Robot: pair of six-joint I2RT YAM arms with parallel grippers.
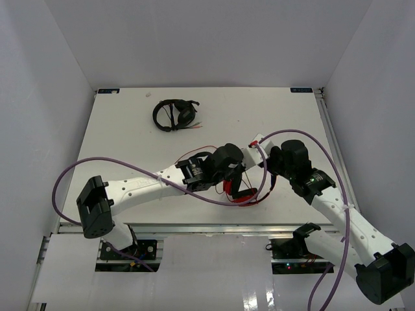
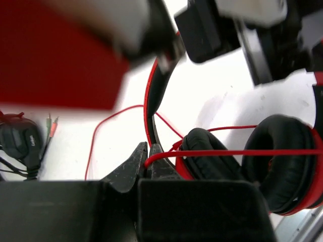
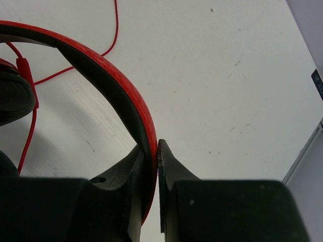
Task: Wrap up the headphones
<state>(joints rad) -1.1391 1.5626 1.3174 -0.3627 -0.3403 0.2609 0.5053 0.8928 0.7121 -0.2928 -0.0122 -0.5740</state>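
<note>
The red headphones (image 1: 245,194) sit near the table's front middle, mostly hidden under both arms. My right gripper (image 3: 151,151) is shut on the red headband (image 3: 108,83), which passes between its jaws. My left gripper (image 2: 147,154) is shut on the thin red cable (image 2: 237,152), which stretches taut to the right across the two black-padded ear cups (image 2: 282,166). More cable (image 2: 101,128) loops loose on the table beyond. In the top view the left gripper (image 1: 232,180) and right gripper (image 1: 267,170) are close together over the headphones.
Black headphones (image 1: 174,114) with a thin cable lie at the back of the white table (image 1: 130,129); they also show in the left wrist view (image 2: 22,143). Purple arm cables arc over the front of the table. White walls enclose the table.
</note>
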